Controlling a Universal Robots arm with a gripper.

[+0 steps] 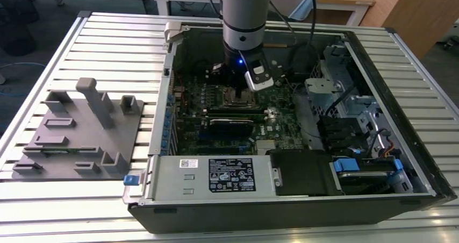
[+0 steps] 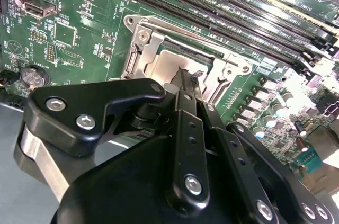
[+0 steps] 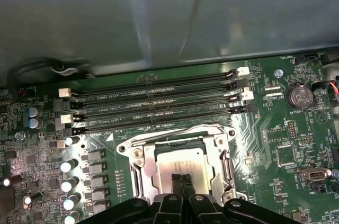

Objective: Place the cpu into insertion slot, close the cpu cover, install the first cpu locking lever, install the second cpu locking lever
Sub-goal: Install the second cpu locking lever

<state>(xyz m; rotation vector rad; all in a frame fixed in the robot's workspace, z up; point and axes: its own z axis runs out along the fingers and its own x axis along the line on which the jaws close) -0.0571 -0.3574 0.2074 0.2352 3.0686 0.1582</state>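
— looking at the gripper [image 3: 183, 179] first: how do its fingers stand?
— in both wrist views the two black fingertips [image 2: 186, 83] are pressed together, with no gap between them and nothing held between them. they point down at the middle of the socket.
— and where is the cpu [image 3: 180, 161]?
— it lies flat inside the insertion slot [image 3: 177, 168], its dull silver top is visible just under the fingertips. if the tips touch the metal or are only very near, i cannot tell.
— what about the cpu cover [image 2: 145, 54]?
— the silver frame lies around the chip, and the chip shows through its window. it looks to be down, but if it is locked i cannot tell.
— what is near the socket?
— the long black memory slots [image 3: 153, 105] run just beside it, on the green motherboard [image 2: 79, 23].
— and further out?
— in the exterior view the arm [image 1: 244, 17] reaches down into an open computer case [image 1: 416, 141] on a slatted table [image 1: 115, 44]. a grey fixture [image 1: 79, 130] stands on the table, at the exterior view's left of the case.
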